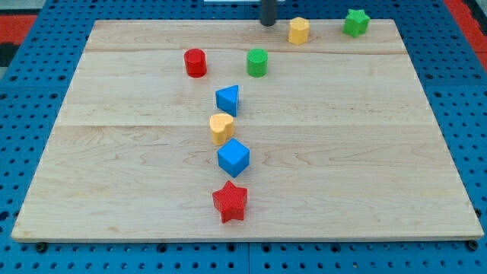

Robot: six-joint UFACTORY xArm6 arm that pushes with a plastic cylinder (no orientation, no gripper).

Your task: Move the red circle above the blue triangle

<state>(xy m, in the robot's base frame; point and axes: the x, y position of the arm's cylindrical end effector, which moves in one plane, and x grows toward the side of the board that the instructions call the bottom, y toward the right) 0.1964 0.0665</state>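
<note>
Hovering at the view's top edge of the wooden board (114, 190), my tip (268, 23) is standing just left of the yellow hexagon (298, 30) and well apart from the red circle (195, 62). I am carrying no pincer, only a rod. The red circle is lying up and to the left of the blue triangle (227, 100), not touching it. A green cylinder (257, 62) is sitting to the right of the red circle. Below the triangle, a yellow heart (221, 128), a blue cube (233, 157) and a red star (230, 201) are making a column. A green star (355, 22) is resting at the top right.
</note>
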